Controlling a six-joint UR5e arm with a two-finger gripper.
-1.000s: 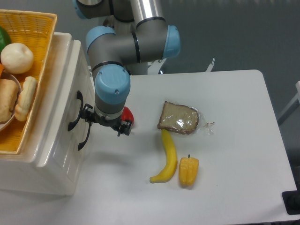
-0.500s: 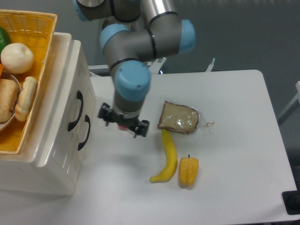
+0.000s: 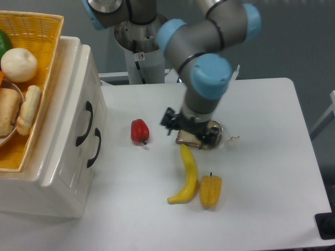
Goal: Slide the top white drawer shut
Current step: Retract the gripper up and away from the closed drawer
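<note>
Two black handles sit nearly level on the cabinet at left, the top white drawer [image 3: 84, 117] looking pushed in; the red pepper [image 3: 140, 130], hidden a second ago, lies uncovered; the gripper [image 3: 190, 129] has swung right over the bagged bread [image 3: 205, 138], empty, its jaw gap unreadable.

Two peppers [image 3: 140, 130] [image 3: 210, 190], one banana [image 3: 186, 176], two black handles [image 3: 85, 123] [image 3: 95, 148].

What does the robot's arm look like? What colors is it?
The robot arm is made of fat grey tubes with shiny silver sections, joined by round joints with light-blue caps. A small red-and-white sticker sits on its base column. At its end is a small black gripper with black jaws.
</note>
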